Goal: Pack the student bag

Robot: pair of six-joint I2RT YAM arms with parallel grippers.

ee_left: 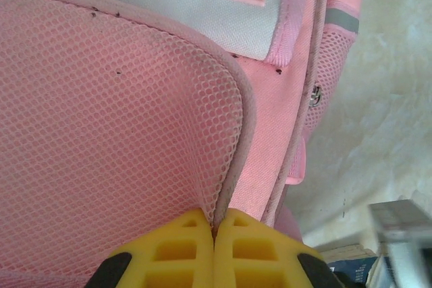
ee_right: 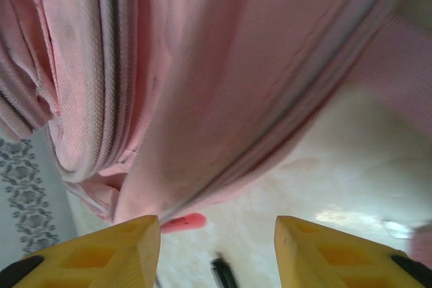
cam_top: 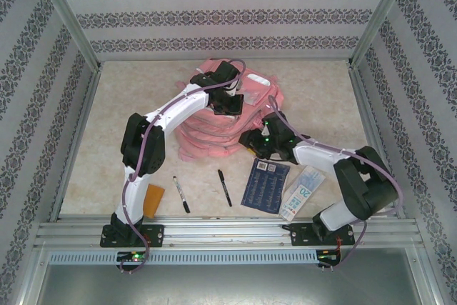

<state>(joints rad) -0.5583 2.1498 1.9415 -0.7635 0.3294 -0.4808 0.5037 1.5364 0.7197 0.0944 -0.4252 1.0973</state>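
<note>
The student bag (cam_top: 207, 139), a big pink backpack, lies at the back middle of the table. My left gripper (cam_top: 232, 102) reaches over its top. In the left wrist view that gripper (ee_left: 214, 224) is shut on the piped rim of the bag's (ee_left: 121, 119) pink mesh pocket. My right gripper (cam_top: 252, 141) sits at the bag's near right edge. In the right wrist view it (ee_right: 217, 235) stands open with nothing between its yellow fingers (ee_right: 128, 244), just below the bag's (ee_right: 223, 79) zipped seam. A pink zip tab (ee_right: 183, 221) hangs beside the left finger.
On the table in front of the bag lie a black pen, a white pen with a black cap, a dark blue book (cam_top: 265, 185), a white and blue pack (cam_top: 301, 192) and an orange item (cam_top: 153, 200). One pen's tip (ee_right: 223, 273) shows under the right gripper. Patterned walls enclose the table.
</note>
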